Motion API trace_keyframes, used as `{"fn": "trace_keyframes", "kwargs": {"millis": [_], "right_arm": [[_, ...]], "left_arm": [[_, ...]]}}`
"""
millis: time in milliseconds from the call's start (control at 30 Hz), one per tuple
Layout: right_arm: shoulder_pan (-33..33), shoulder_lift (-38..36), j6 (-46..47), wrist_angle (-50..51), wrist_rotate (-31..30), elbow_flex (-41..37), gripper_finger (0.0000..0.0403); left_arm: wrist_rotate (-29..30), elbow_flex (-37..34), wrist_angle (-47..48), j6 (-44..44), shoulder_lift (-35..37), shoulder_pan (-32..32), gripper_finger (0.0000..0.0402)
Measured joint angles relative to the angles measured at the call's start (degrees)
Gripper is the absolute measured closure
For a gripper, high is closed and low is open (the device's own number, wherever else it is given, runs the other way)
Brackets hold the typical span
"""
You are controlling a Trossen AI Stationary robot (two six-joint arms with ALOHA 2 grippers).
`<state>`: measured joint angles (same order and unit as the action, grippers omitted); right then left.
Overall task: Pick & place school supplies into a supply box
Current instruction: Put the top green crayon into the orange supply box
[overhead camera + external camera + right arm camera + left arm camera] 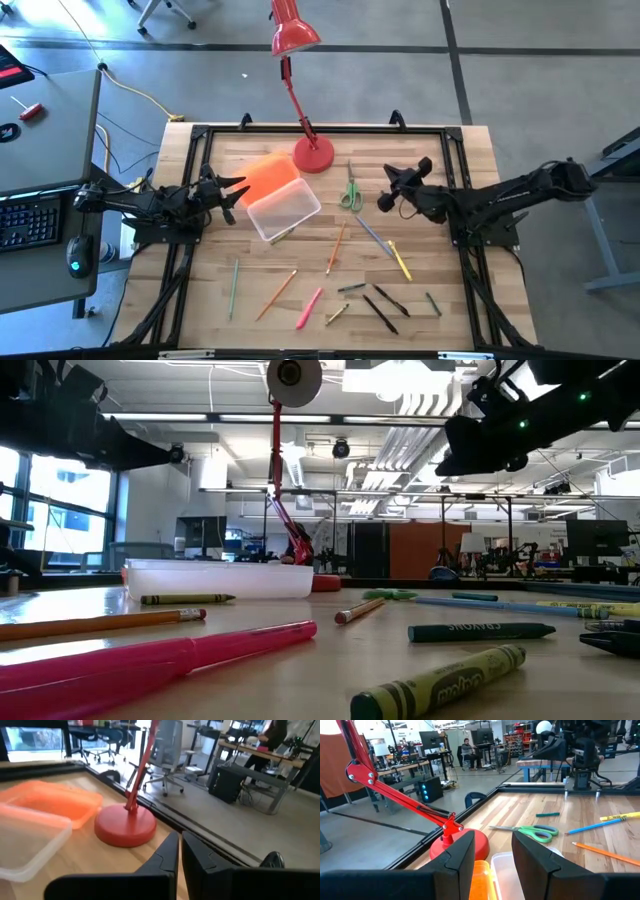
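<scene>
The clear supply box (283, 208) stands open on the table, and its orange lid (268, 175) lies beside it toward the far left. My left gripper (232, 190) hovers open just left of both; in its wrist view (492, 852) the lid (481, 880) and box (507, 872) show between its fingers. My right gripper (393, 186) is shut and held above the table, right of the green-handled scissors (350, 190). Pencils, markers and crayons lie flat across the near half: an orange pencil (336, 247), a yellow marker (400, 260), a pink marker (309, 308).
The red desk lamp's round base (313, 155) stands just beyond the box and scissors, and its arm leans over the far edge. A black frame (320, 130) rims the table. A green pencil (234, 285) and black markers (385, 305) lie near the front.
</scene>
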<state>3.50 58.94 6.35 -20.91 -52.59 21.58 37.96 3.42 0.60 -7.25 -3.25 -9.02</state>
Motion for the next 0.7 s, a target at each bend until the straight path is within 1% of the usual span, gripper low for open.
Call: {"fn": "trace_keyframes", "kwargs": {"millis": [133,300,433,533,633,700], "right_arm": [[-1.5,0.0,4.0,2.8,0.1,0.0,0.0402],[-2.2,0.0,11.1,9.8,2.4,0.0,0.0402],[-2.1,0.0,18.0,17.2,7.0,0.0,0.0402],[-2.1,0.0,24.6,22.4,11.7,0.0,0.0402],[-2.1,0.0,30.3,25.1,16.4,0.0,0.0402],[-2.1,0.0,32.4,26.5,17.8,0.0,0.0402]], "left_arm": [[0.0,0.0,0.0,0.0,0.0,0.0,0.0238],[0.0,0.0,0.0,0.0,0.0,0.0,0.0238],[0.0,0.0,0.0,0.0,0.0,0.0,0.0238],[0.0,0.0,0.0,0.0,0.0,0.0,0.0238],[0.0,0.0,0.0,0.0,0.0,0.0,0.0238],[0.0,0.0,0.0,0.0,0.0,0.0,0.0238]]}}
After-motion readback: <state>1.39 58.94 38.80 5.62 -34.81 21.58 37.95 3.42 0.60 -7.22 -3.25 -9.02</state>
